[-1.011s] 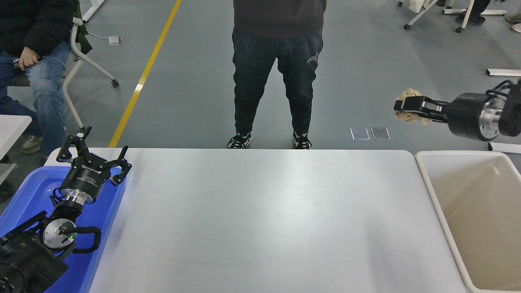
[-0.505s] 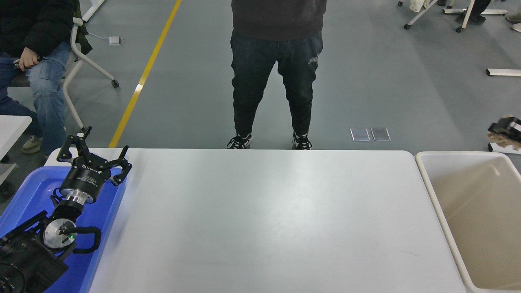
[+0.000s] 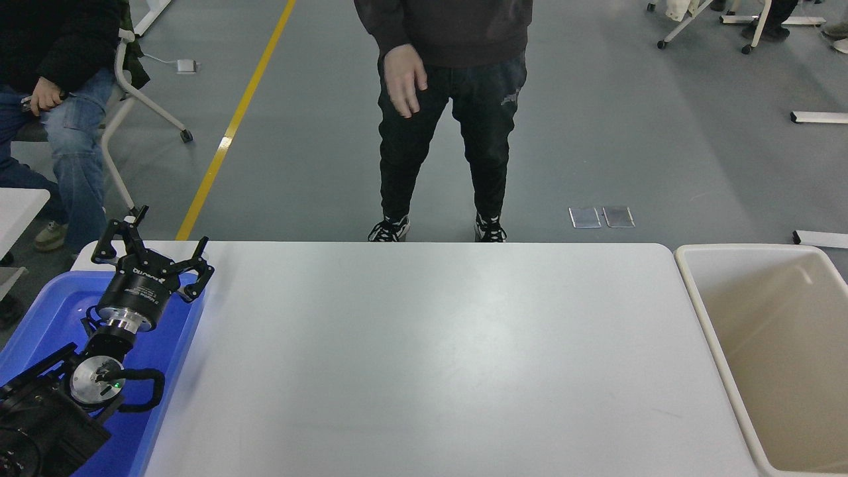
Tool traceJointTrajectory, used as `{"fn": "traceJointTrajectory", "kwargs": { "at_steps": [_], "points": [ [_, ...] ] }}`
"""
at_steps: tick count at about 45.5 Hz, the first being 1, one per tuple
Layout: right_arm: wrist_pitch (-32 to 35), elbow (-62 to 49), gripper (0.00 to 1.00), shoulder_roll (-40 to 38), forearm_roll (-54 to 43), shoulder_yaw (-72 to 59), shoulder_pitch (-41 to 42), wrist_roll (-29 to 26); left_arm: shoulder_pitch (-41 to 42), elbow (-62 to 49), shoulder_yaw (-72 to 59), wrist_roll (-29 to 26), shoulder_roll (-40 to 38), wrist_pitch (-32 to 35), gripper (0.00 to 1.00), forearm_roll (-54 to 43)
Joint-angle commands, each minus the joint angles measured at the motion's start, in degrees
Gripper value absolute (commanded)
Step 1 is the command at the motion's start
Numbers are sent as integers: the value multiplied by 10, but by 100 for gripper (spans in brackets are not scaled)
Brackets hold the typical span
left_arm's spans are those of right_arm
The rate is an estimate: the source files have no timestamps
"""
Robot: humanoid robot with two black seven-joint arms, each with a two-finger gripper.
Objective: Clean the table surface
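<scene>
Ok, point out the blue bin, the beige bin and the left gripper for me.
blue bin (image 3: 46, 311): head view, bare floor by its left wall.
beige bin (image 3: 782, 344): head view, inner floor.
left gripper (image 3: 151, 252): head view, between its open jaws.

Matte white table surface (image 3: 430, 358), glossy blue plastic bin (image 3: 40, 311), smooth beige plastic bin (image 3: 702, 305)

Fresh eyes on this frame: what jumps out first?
The white table surface fills the middle, flanked by a blue bin at the left and a beige bin at the right. The left end effector sits open over the blue bin. A person stands at the far edge, one hand hanging in front.
</scene>
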Motion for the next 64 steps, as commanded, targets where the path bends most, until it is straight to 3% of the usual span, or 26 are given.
{"fn": "traceJointTrajectory", "kwargs": {
  "at_steps": [1, 17, 49, 50, 53, 54, 64],
  "points": [
    [2, -149, 0, 116, 27, 85, -69, 2, 0, 0, 0, 0, 0, -1, 100, 0],
    [-2, -286, 0, 237, 27, 91, -74, -2, 0, 0, 0, 0, 0, -1, 100, 0],
    [-28, -288, 0, 248, 27, 84, -74, -4, 0, 0, 0, 0, 0, 0, 100, 0],
    [-28, -288, 4, 248, 27, 83, -74, -4, 0, 0, 0, 0, 0, 0, 100, 0],
    [-32, -289, 79, 248, 27, 90, -74, -6, 0, 0, 0, 0, 0, 0, 100, 0],
    [-33, -289, 99, 248, 27, 90, -74, -6, 0, 0, 0, 0, 0, -1, 100, 0],
    [-36, -288, 100, 247, 27, 88, -74, -6, 0, 0, 0, 0, 0, 0, 100, 0]
  ]
}}
